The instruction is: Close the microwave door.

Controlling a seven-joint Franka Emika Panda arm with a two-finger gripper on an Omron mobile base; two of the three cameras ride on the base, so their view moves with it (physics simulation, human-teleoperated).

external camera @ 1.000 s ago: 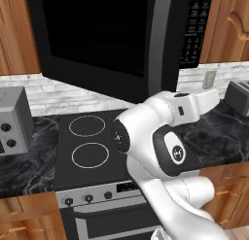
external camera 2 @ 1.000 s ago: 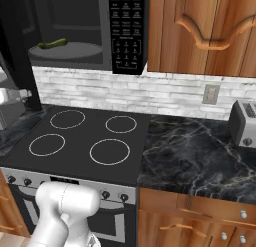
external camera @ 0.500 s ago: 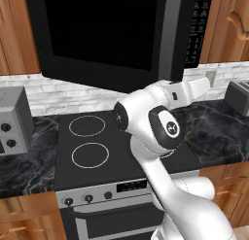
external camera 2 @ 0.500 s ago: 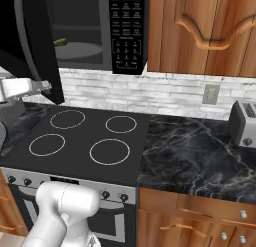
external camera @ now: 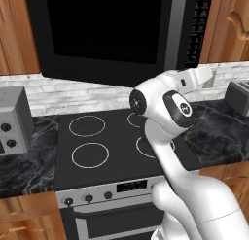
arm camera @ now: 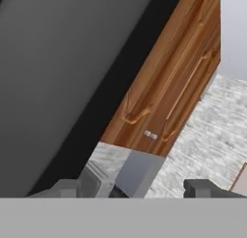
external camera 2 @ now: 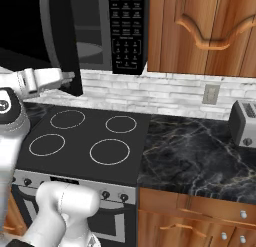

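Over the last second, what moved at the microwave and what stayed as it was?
The microwave door has swung further toward shut, narrowing the opening, pushed by the gripper at its lower edge; the arm followed it toward the microwave. Nothing was grasped. The stove and the toaster have not moved.

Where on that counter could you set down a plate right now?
Best is the bare black marble counter between the stove top and the toaster. The burners lie bare too. It is crowded up left, where the arm presses the microwave door.

Even, shadowless rendered light; hand view perhaps blurred.
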